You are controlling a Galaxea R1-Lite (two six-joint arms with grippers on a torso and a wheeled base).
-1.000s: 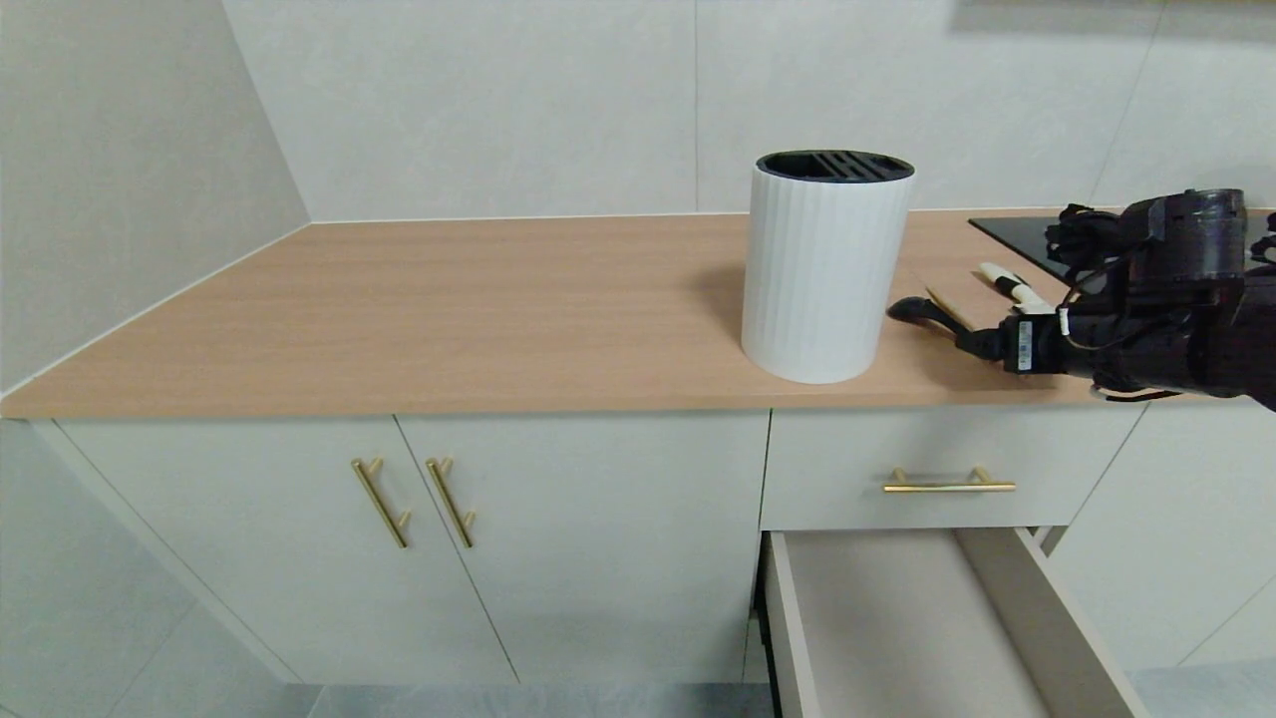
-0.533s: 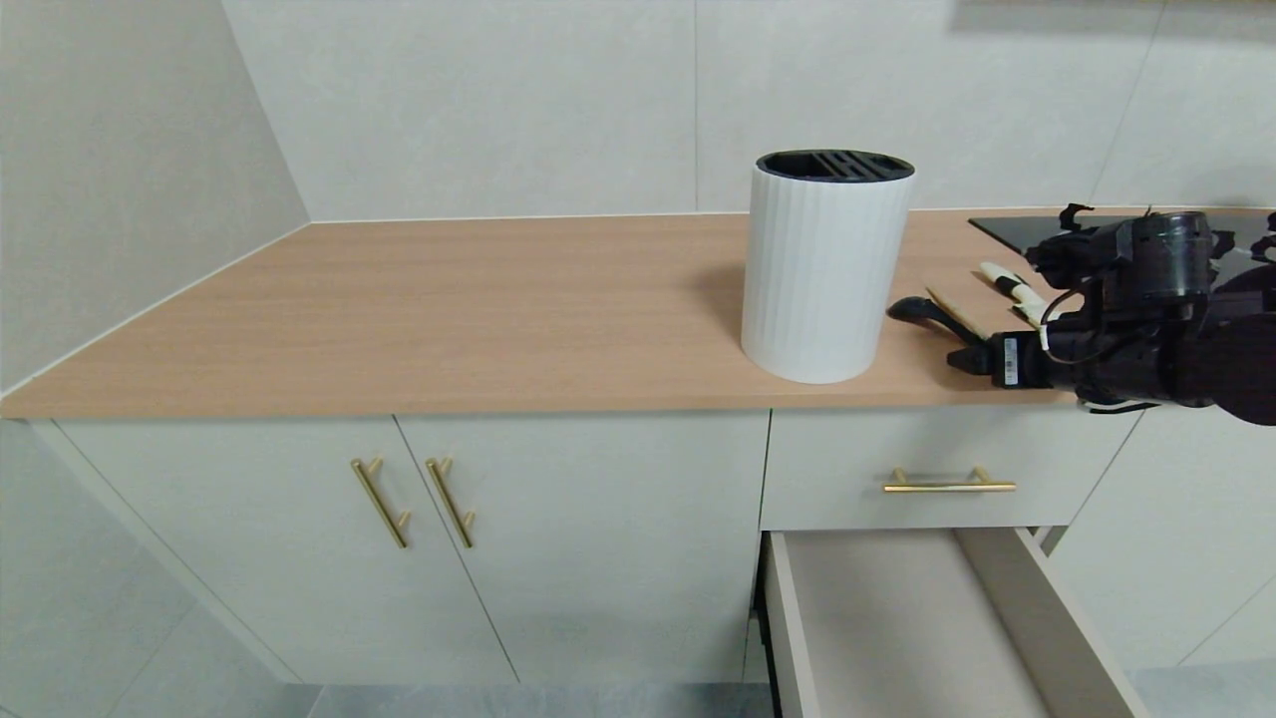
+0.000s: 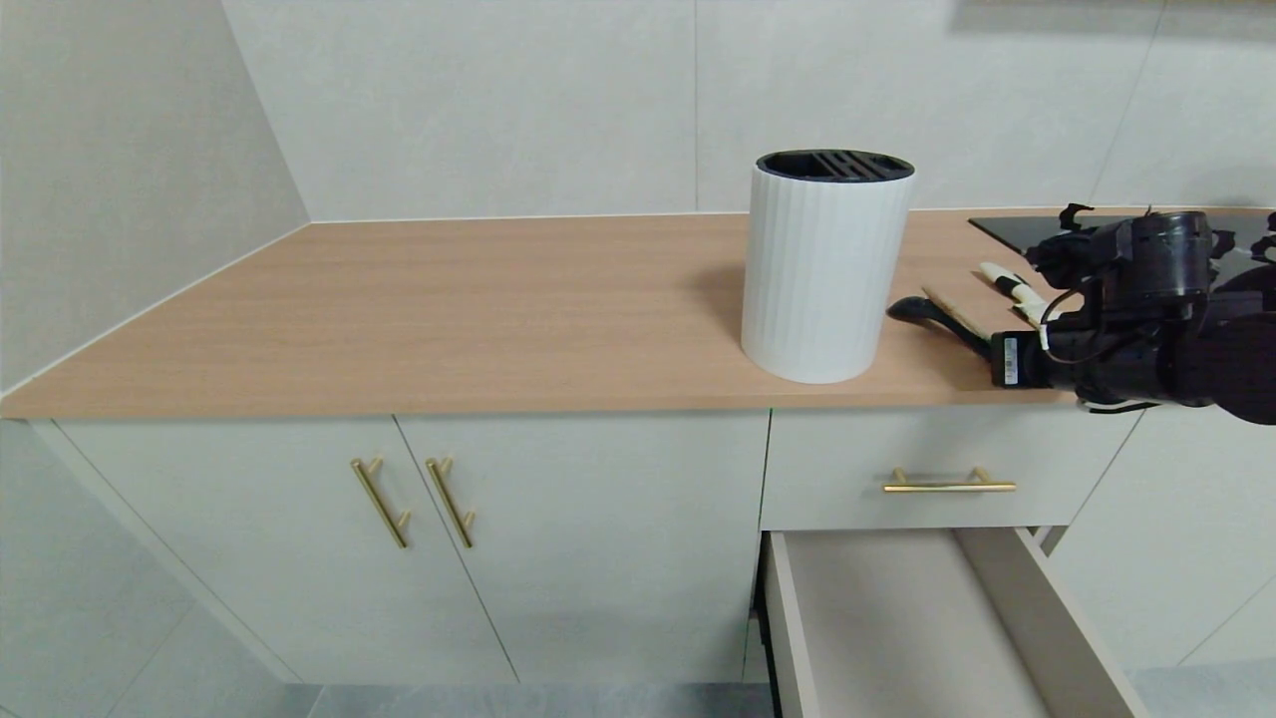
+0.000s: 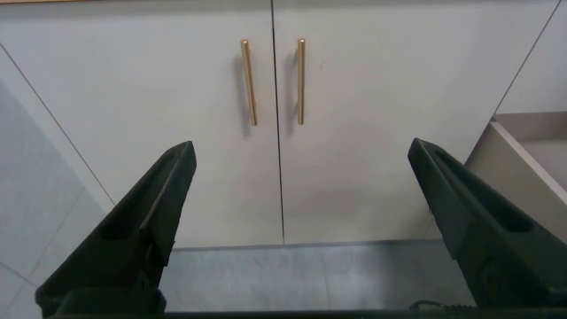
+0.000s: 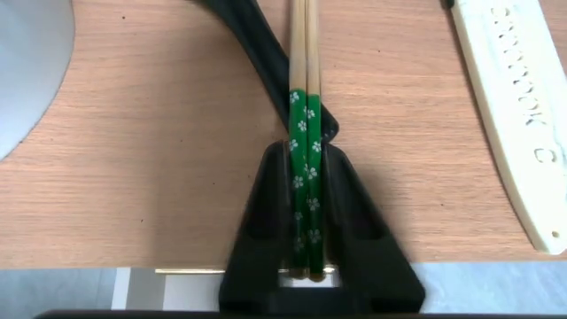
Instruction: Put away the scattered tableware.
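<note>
A pair of wooden chopsticks (image 5: 301, 53) with green flowered ends lies on the wooden counter (image 3: 498, 309), resting across the handle of a black spoon (image 5: 252, 44). My right gripper (image 5: 303, 168) is shut on the green ends of the chopsticks, near the counter's front edge. In the head view the chopsticks (image 3: 945, 309) and black spoon (image 3: 909, 309) lie just right of a tall white ribbed utensil holder (image 3: 825, 269), with my right gripper (image 3: 987, 349) beside them. A white knife (image 5: 514, 115) lies to the right of the chopsticks. My left gripper (image 4: 301, 221) hangs open before the cabinet doors.
Below the counter's right part a drawer (image 3: 897, 618) stands pulled out, with a closed drawer (image 3: 947, 486) above it. A black cooktop (image 3: 1007, 234) sits at the back right. Two cabinet doors with gold handles (image 4: 273, 80) are shut. The counter's left half is bare.
My right wrist has dropped and turned a little over the counter's front edge, and its fingers have drawn in around the chopsticks' green ends. The holder, spoon and knife stay put.
</note>
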